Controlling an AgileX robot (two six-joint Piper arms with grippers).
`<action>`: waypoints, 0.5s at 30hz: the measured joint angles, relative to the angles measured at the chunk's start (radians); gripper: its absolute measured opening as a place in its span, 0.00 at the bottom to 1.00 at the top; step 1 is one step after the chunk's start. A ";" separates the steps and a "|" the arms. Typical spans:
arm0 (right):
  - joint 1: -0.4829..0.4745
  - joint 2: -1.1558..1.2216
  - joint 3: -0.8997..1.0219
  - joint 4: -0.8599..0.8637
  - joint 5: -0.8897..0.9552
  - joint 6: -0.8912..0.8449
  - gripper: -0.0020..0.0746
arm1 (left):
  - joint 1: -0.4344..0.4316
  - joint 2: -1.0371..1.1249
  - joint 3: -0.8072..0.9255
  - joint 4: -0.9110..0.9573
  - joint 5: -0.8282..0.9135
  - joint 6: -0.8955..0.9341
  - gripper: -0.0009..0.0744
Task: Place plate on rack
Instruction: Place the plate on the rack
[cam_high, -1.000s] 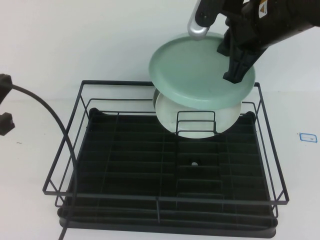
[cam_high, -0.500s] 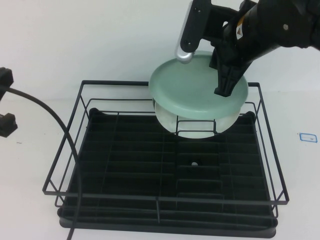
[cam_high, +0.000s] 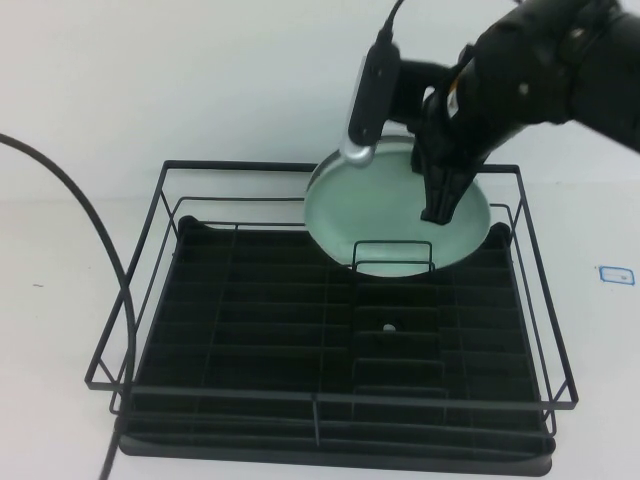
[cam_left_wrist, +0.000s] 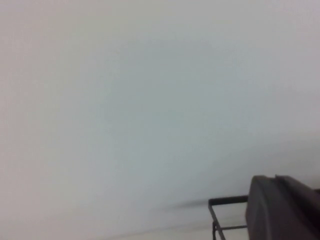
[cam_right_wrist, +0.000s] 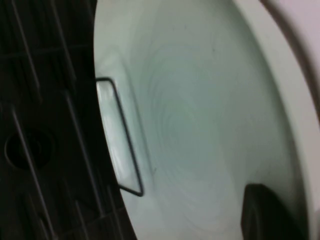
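Nearest the camera, the front rail of the large rectangular black wire dish rack (cam_high: 330, 400) frames a ribbed black tray base whose front rows stand bare. Farther in, a small upright wire divider (cam_high: 392, 256) rises from the middle of the tray, and just behind it the round pale mint-green glossy plate (cam_high: 385, 215) stands steeply tilted, its face toward the camera and its lower edge down behind the divider's loops at the rack's rear. The black right gripper (cam_high: 440, 205) reaches down over the plate's upper right rim, its fingers (cam_right_wrist: 260, 212) clamped on the edge, one dark pad pressed to the glossy face in the right wrist view. A silver-ended camera housing (cam_high: 362, 105) juts from the arm above. Another plate stands behind the green one.

The step in hand appears to be seating the plate. Done well, it calls for lowering until the lower edge bears on the ribbed tray between dividers, leaning the plate onto the wire, and only then opening, since the glazed surface could slide or tip if freed early.

The left gripper is outside the high view; its own camera shows it as a dark part at the edge of the picture, with a corner of the rack on the white tabletop (cam_left_wrist: 125, 100), and it is shut and empty.
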 joint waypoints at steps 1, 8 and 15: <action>0.000 0.010 0.000 -0.002 0.002 0.000 0.18 | 0.000 -0.012 0.000 0.000 -0.011 0.000 0.01; 0.000 0.067 0.000 -0.010 0.000 -0.005 0.18 | 0.000 -0.133 0.000 0.000 -0.179 0.000 0.01; 0.000 0.078 0.000 -0.014 -0.004 0.005 0.18 | -0.006 -0.249 0.000 0.000 -0.211 -0.008 0.01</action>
